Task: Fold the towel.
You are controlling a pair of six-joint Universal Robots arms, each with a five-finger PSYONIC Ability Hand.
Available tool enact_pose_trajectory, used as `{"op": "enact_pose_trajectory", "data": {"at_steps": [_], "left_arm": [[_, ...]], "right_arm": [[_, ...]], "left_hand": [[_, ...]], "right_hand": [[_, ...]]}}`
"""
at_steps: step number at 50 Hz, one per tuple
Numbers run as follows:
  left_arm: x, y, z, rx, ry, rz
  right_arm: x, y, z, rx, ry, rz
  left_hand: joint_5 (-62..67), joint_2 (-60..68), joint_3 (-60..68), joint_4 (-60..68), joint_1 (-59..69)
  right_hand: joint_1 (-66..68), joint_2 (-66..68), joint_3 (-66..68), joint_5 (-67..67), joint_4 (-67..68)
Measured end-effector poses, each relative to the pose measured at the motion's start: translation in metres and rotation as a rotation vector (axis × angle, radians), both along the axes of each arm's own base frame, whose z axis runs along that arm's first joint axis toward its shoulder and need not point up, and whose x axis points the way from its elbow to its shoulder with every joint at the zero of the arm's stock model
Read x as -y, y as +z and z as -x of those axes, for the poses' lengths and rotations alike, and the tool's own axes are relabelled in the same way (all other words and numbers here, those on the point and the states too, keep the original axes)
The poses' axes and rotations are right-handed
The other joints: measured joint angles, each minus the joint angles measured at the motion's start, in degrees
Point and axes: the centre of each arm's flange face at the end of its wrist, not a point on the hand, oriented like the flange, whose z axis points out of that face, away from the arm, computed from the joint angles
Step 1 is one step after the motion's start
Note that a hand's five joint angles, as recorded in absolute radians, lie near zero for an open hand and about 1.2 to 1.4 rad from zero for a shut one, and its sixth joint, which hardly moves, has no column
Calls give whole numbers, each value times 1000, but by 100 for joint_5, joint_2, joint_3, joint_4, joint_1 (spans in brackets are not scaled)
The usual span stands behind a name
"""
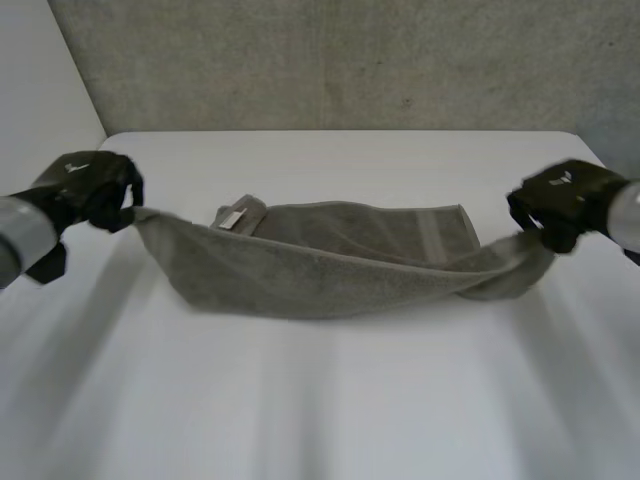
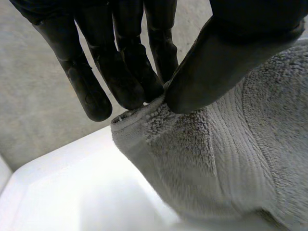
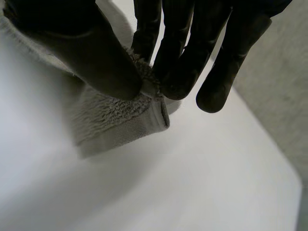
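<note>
Pinched soft, limp grey towel [image 1: 330, 262] by opposite end corners with left hand [image 1: 95, 188] and right hand [image 1: 560, 200]; judged light, grippy, best held at corners.

The white, smooth-topped bench [image 1: 330, 400] had rounded far corners and stood against a rough grey wall [image 1: 330, 60]. On it lay a grey-green terry towel [image 1: 330, 270], stretched across the bench's middle, roughly parallel to its far edge. The cloth's middle part rested on the top, with a small white label [image 1: 232, 217] turned up at its far left corner. Both ends rose off the surface toward the bench's left and right edges.
</note>
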Motion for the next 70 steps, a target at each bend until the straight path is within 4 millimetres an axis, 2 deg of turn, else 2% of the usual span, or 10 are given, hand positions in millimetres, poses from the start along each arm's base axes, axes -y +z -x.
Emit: {"op": "enact_pose_trajectory", "data": {"at_steps": [5,11,14,21,27,33,42,47,59,70], "left_arm": [[41,17,26,-2,7,100],[76,65,59,-67,41,295],[75,137,63,-206,46,474],[49,225,46,-402,9,657],[66,172,29,-364,25,514],[65,59,23,-233,-14,282],[24,-42,17,-31,-49,115],[10,-37,-2,14,-15,112],[-30,61,-49,-42,21,292],[-10,14,-14,-148,-73,94]], "right_arm": [[33,19,-34,13,26,235],[59,119,-58,222,8,706],[49,178,-57,406,18,890],[41,187,-54,546,48,856],[58,105,-43,424,-14,576],[53,15,-30,253,-52,324],[30,-41,-17,157,-76,146],[13,-36,-8,147,-97,97],[-25,45,31,209,-100,117],[12,12,29,189,-73,23]], "left_hand": [[0,5,4,0,40],[0,13,5,0,41],[0,13,6,0,74],[0,13,6,0,74],[0,13,7,0,74],[0,13,12,0,74],[0,13,12,0,74],[0,13,12,0,74],[0,41,12,0,74],[101,63,12,0,101]], "right_hand": [[0,0,0,0,0],[0,0,0,0,8],[6,0,0,0,25],[11,0,0,0,27],[11,0,0,0,27],[11,1,0,0,27],[11,0,0,0,27],[11,0,0,0,27],[11,62,0,2,27],[11,80,0,81,27]]}}
